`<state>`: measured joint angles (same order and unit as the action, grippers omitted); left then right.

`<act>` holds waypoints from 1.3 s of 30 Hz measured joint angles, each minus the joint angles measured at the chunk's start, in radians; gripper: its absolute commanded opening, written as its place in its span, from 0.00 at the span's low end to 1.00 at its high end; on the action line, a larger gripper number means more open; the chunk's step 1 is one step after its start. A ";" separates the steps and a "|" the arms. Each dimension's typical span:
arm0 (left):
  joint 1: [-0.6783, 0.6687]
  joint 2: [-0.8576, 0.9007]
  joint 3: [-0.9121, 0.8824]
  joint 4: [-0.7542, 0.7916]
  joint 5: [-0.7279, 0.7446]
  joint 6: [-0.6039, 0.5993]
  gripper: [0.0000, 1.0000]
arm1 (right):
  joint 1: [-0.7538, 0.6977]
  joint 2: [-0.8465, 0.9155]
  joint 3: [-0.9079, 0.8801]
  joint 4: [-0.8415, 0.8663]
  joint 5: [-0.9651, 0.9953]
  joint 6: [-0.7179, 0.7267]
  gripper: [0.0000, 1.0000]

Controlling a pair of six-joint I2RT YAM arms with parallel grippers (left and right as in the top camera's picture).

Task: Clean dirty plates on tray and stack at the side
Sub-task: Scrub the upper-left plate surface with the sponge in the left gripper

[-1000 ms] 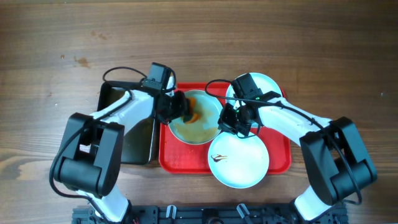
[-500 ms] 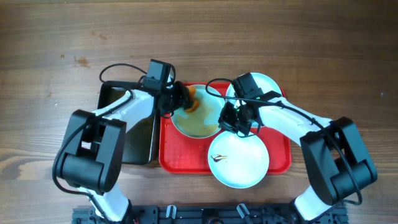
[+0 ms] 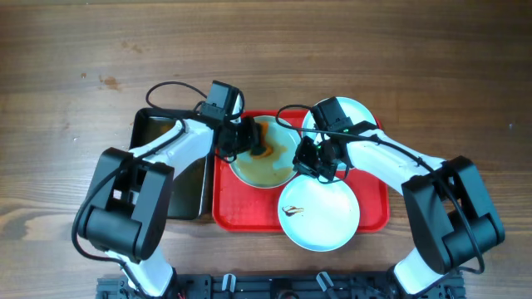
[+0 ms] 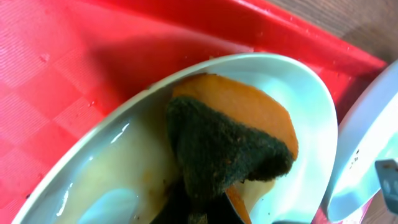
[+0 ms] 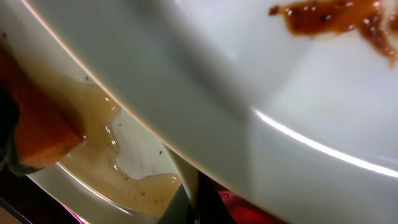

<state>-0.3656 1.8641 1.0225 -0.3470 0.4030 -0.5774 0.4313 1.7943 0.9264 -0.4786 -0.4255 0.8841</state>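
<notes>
The red tray [image 3: 374,218] holds three pale mint-blue plates. The back-middle plate [image 3: 274,170] is tilted and holds brownish water. My left gripper [image 3: 248,139] is shut on an orange and dark green sponge [image 3: 260,146] and presses it on this plate's back left. The sponge [image 4: 230,143] lies on the plate [image 4: 99,186] in the left wrist view. My right gripper [image 3: 312,159] is shut on that plate's right rim [image 5: 186,177]. A second plate [image 3: 353,116] lies at the back right. A third plate [image 3: 324,218] with a brown smear lies at the front.
A black metal pan [image 3: 158,133] stands just left of the tray, under my left arm. Bare wooden table [image 3: 416,50] surrounds the tray. In the right wrist view a plate with brown sauce [image 5: 292,93] overhangs the held plate.
My left gripper has swept the sponge to the plate's back rim and then back right toward its middle. The right gripper has held still.
</notes>
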 measured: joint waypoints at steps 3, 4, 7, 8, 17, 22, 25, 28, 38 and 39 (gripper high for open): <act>0.002 -0.034 0.000 -0.042 -0.005 0.020 0.04 | 0.000 0.000 0.000 0.000 0.000 -0.004 0.04; 0.003 -0.053 0.000 -0.058 -0.013 0.022 0.04 | 0.000 0.000 0.000 0.000 0.000 -0.004 0.04; 0.009 -0.134 0.000 -0.119 -0.057 0.029 0.04 | 0.000 0.000 0.000 0.000 0.000 -0.007 0.04; 0.011 -0.166 0.000 -0.140 -0.076 0.035 0.04 | 0.000 0.000 0.000 0.001 0.000 -0.007 0.04; 0.015 -0.297 0.000 -0.267 -0.202 0.054 0.04 | 0.000 0.000 0.000 0.019 0.003 -0.038 0.04; 0.015 -0.300 0.000 -0.279 -0.235 0.057 0.04 | 0.000 0.000 0.000 0.024 0.008 -0.070 0.04; 0.015 -0.300 0.000 -0.267 -0.227 0.065 0.04 | 0.000 0.000 0.000 0.024 0.008 -0.075 0.04; 0.015 -0.298 0.000 -0.226 -0.186 0.075 0.04 | 0.000 0.000 0.000 0.024 0.008 -0.078 0.04; 0.015 -0.064 0.000 -0.112 0.106 0.133 0.04 | 0.000 0.000 0.000 0.024 0.009 -0.077 0.04; 0.015 -0.046 0.000 -0.106 0.137 0.152 0.04 | 0.000 0.000 0.000 0.024 0.009 -0.077 0.04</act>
<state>-0.3508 1.8183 1.0222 -0.4526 0.5404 -0.4255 0.4313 1.7943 0.9264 -0.4545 -0.4168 0.8070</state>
